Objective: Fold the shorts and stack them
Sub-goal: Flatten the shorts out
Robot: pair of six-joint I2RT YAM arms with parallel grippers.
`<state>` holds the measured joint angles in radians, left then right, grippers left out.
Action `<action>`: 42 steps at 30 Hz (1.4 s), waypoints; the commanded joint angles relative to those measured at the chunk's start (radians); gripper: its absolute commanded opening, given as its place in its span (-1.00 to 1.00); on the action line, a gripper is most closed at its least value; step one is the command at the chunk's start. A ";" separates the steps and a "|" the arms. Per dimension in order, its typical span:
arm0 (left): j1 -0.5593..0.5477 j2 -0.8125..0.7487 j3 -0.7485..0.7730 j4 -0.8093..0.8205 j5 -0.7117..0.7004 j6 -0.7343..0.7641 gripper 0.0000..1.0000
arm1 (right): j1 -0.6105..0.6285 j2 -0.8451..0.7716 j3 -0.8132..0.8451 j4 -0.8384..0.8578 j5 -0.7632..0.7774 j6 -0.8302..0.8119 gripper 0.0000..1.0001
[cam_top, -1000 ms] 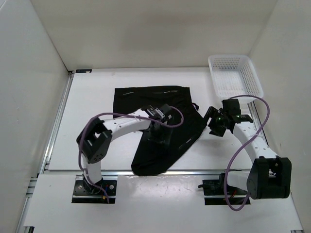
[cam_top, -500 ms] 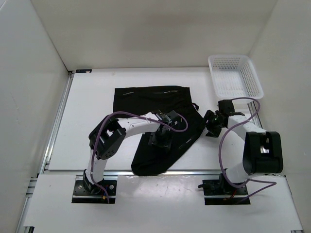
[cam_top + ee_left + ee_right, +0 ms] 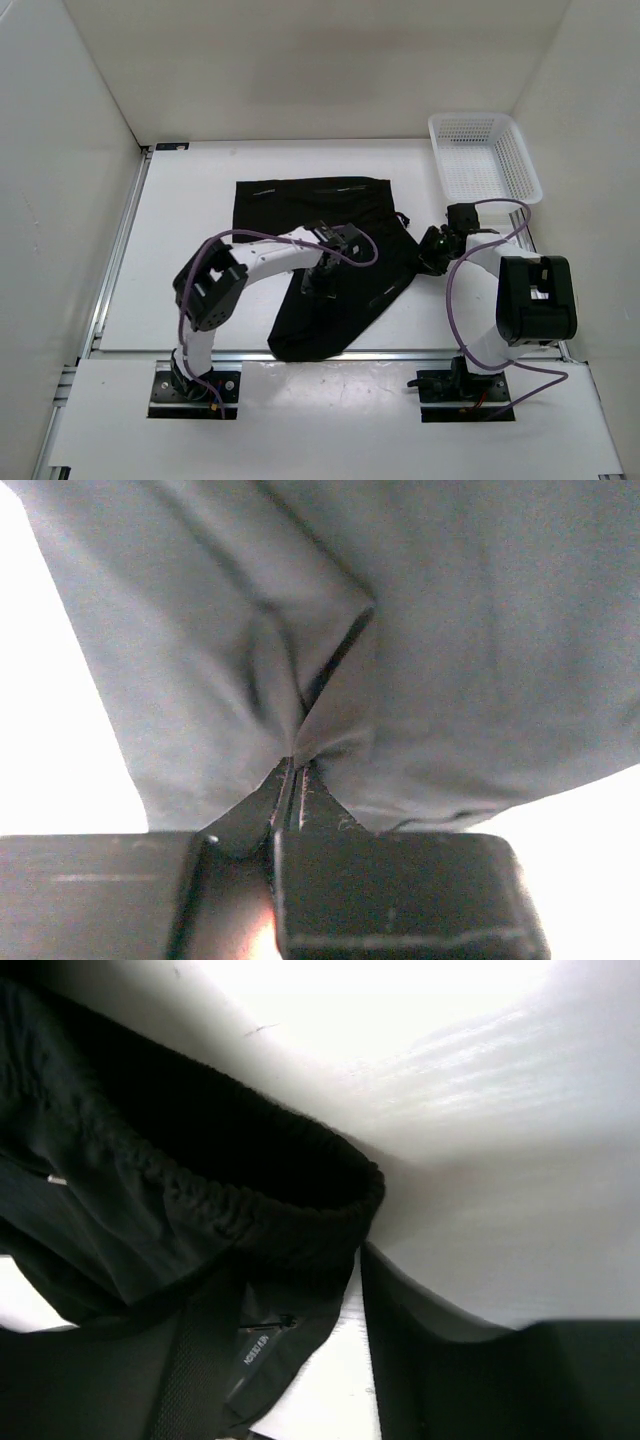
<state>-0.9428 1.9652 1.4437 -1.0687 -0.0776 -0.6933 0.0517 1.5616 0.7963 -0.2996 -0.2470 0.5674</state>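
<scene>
The black shorts (image 3: 330,205) lie spread and partly bunched on the white table, one leg reaching the near edge. My left gripper (image 3: 312,283) sits on the middle of the cloth. In the left wrist view it (image 3: 293,765) is shut on a pinched fold of the shorts (image 3: 450,660). My right gripper (image 3: 428,258) is at the shorts' right edge. In the right wrist view the gathered waistband (image 3: 250,1210) lies between its jaws (image 3: 300,1270), which stand apart. A strip of table shows between the cloth and the right finger (image 3: 430,1360).
A white mesh basket (image 3: 485,155) stands at the back right corner, just beyond the right arm. White walls enclose the table on three sides. A metal rail (image 3: 120,240) runs along the left edge.
The left gripper has shut on a fold of the shorts. The right arm has lowered onto the waistband, its jaws narrowing.
</scene>
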 commanded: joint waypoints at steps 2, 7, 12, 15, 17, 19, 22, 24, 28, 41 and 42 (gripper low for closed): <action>0.120 -0.248 -0.055 -0.056 -0.068 -0.018 -0.79 | -0.006 0.029 0.023 0.031 -0.006 0.005 -0.32; 0.347 -0.426 -0.215 -0.014 -0.031 0.041 -0.79 | -0.006 0.029 0.023 0.040 0.005 0.014 -0.99; 0.577 -0.442 -0.340 0.036 -0.001 0.081 -0.29 | -0.006 0.002 -0.006 0.040 0.005 0.035 -0.99; 0.663 -0.408 -0.361 0.068 0.028 0.081 0.92 | -0.006 -0.023 -0.006 0.025 0.014 0.035 -0.92; 0.690 -0.408 -0.349 0.069 0.029 0.081 0.96 | -0.006 -0.044 -0.016 0.013 0.014 0.035 -0.67; 0.704 -0.422 -0.309 0.069 0.038 0.072 0.96 | -0.006 -0.069 -0.016 -0.016 0.038 0.035 -0.24; 0.714 -0.399 -0.227 0.069 0.038 0.083 0.96 | -0.006 -0.112 -0.016 -0.051 0.076 0.035 0.29; 0.723 -0.344 -0.180 0.055 0.038 0.093 0.90 | -0.006 -0.136 0.021 -0.079 0.109 0.035 0.41; 0.733 -0.229 -0.030 0.046 0.015 0.106 0.87 | 0.068 -0.234 0.110 -0.128 0.236 0.012 0.41; 0.800 0.090 0.181 0.036 0.015 0.155 0.64 | 0.255 0.320 0.736 -0.213 0.201 -0.093 -0.87; 0.800 0.103 0.194 0.036 0.024 0.166 0.64 | 0.255 0.394 0.766 -0.213 0.201 -0.093 -0.87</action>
<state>-0.1593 2.0758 1.5822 -1.0389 -0.0631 -0.5518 0.2970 1.8572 1.4857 -0.4698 -0.0292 0.5011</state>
